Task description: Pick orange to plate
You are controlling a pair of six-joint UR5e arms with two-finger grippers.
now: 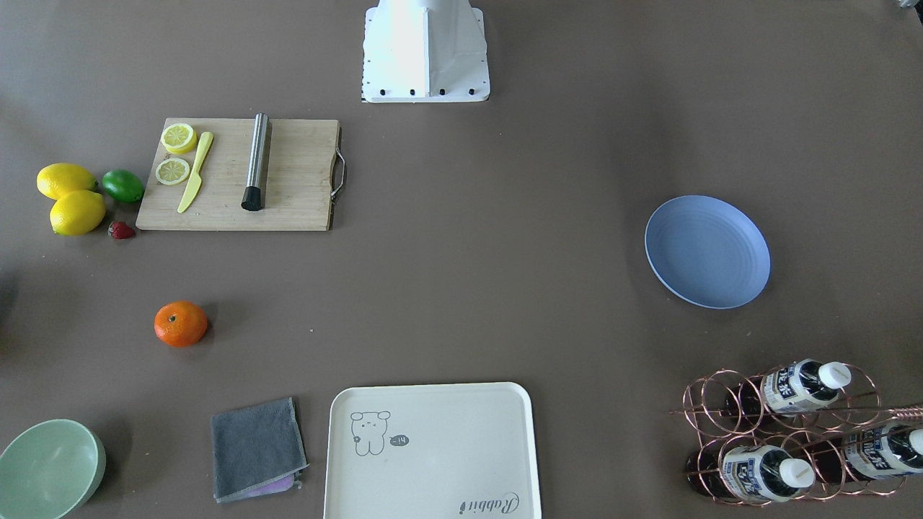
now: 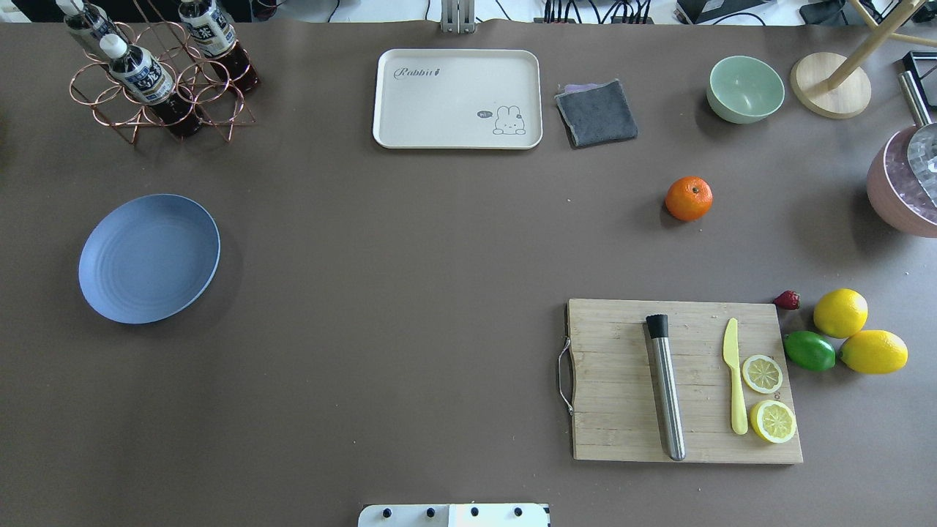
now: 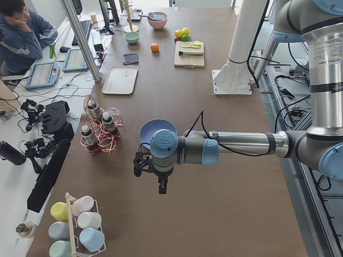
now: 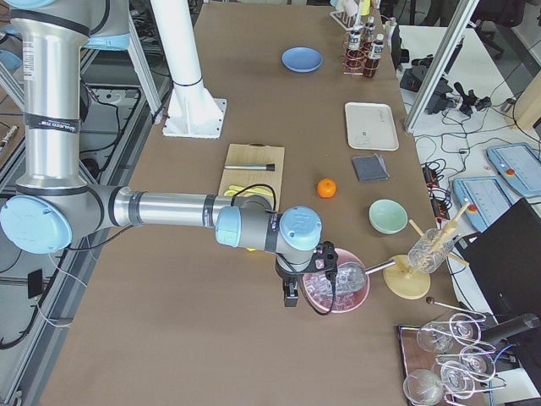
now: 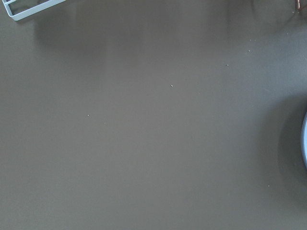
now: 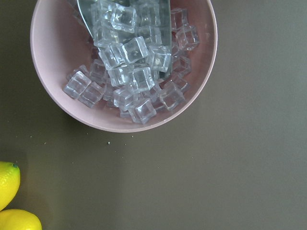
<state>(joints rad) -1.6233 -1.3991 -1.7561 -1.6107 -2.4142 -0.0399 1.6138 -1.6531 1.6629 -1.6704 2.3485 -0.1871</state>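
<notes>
The orange (image 1: 180, 324) (image 2: 688, 198) lies alone on the brown table, between the grey cloth and the cutting board. Far across the table the blue-lavender plate (image 1: 707, 251) (image 2: 149, 258) is bare. Neither gripper shows in the overhead or front views. In the exterior left view my left gripper (image 3: 161, 184) hangs just in front of the plate (image 3: 155, 127), and its rim shows at the wrist view's right edge (image 5: 305, 143). In the exterior right view my right gripper (image 4: 290, 294) hovers beside the pink ice bowl (image 4: 336, 286), well short of the orange (image 4: 326, 188). I cannot tell whether either is open or shut.
A cutting board (image 2: 684, 380) holds a steel rod, a yellow knife and lemon slices. Two lemons (image 2: 840, 312), a lime (image 2: 809, 350) and a strawberry lie beside it. A cream tray (image 2: 457, 99), grey cloth (image 2: 596, 112), green bowl (image 2: 745, 88) and bottle rack (image 2: 157, 73) line the far edge.
</notes>
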